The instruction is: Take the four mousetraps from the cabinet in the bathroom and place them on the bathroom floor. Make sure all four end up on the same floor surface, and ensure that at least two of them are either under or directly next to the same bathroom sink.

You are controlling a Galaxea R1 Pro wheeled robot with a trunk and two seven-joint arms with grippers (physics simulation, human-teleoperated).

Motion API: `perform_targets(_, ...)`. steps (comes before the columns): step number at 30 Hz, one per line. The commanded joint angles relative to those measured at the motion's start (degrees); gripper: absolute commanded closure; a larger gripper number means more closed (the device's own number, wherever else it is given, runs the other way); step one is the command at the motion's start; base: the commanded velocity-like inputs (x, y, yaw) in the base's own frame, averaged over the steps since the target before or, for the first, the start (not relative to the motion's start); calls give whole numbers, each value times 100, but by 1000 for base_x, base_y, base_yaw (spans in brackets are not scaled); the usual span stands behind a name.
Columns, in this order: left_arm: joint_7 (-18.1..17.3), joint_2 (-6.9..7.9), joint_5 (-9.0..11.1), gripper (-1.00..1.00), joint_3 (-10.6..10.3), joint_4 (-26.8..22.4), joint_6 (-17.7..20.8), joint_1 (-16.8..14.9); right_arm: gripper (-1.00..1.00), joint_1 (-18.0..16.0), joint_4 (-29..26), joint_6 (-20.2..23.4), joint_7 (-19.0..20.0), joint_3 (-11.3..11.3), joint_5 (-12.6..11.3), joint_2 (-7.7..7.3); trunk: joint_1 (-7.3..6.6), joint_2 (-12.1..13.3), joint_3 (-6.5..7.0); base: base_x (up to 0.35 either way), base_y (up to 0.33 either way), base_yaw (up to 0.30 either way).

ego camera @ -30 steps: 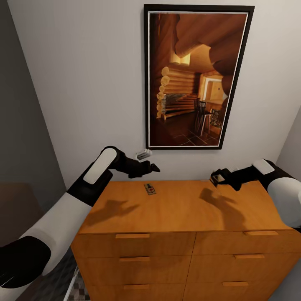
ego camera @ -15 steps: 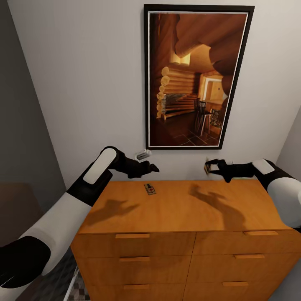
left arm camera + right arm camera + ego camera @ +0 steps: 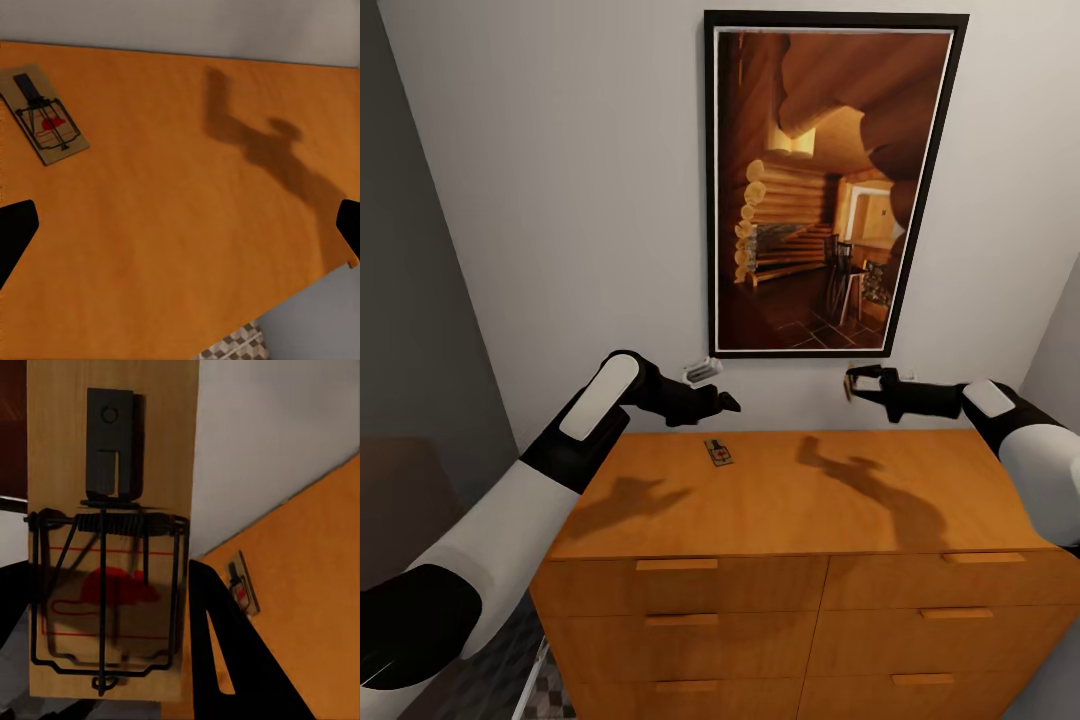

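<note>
Your right gripper (image 3: 857, 381) is clamped on one mousetrap (image 3: 112, 532), held above the cabinet (image 3: 800, 500) below the framed picture (image 3: 830, 185). Your left gripper (image 3: 722, 400) hovers with jaws spread wide and empty over the second mousetrap (image 3: 718, 453), which lies flat on the cabinet top near the wall.
</note>
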Motion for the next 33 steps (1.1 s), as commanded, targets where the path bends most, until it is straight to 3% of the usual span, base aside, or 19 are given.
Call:
perform_targets(1,64,-1,55,-100,-2,-3,3,-6,100,-5,0,20,175,17,53,1,0,-4,-7,0,0,0)
perform_targets(5,72,-1,55,-100,-3,-3,-27,-6,100,-5,-5,20,768,333,58,5,0,-4,-7,0,0,0)
perform_targets(9,76,-1,54,-100,-6,-1,-46,-6,100,-5,-16,20,1403,949,57,5,0,-4,-7,0,0,0)
perform_targets(10,77,-1,54,-100,-7,0,-51,-6,100,-5,-28,20,1780,1318,53,3,0,-4,-7,0,0,0)
perform_targets(13,78,-1,54,-100,-5,3,-55,-6,100,-5,-40,20,2483,1838,45,-4,0,-4,-7,0,0,0)
perform_targets(19,79,-7,54,-100,-4,3,-63,-6,100,-5,-95,20,4160,2525,48,-15,0,-4,-7,0,0,0)
perform_targets(20,79,-11,54,-100,-6,2,-65,-6,100,-5,-148,20,4630,2664,50,-16,0,-4,-7,0,0,0)
perform_targets(25,86,-49,58,-100,-8,5,-67,-6,100,-5,-349,20,5303,2857,53,-18,0,-4,-7,0,0,0)
perform_targets(33,150,-73,62,-100,-4,57,-68,-6,100,-5,-915,20,5695,2945,46,-12,0,-4,-7,0,0,0)
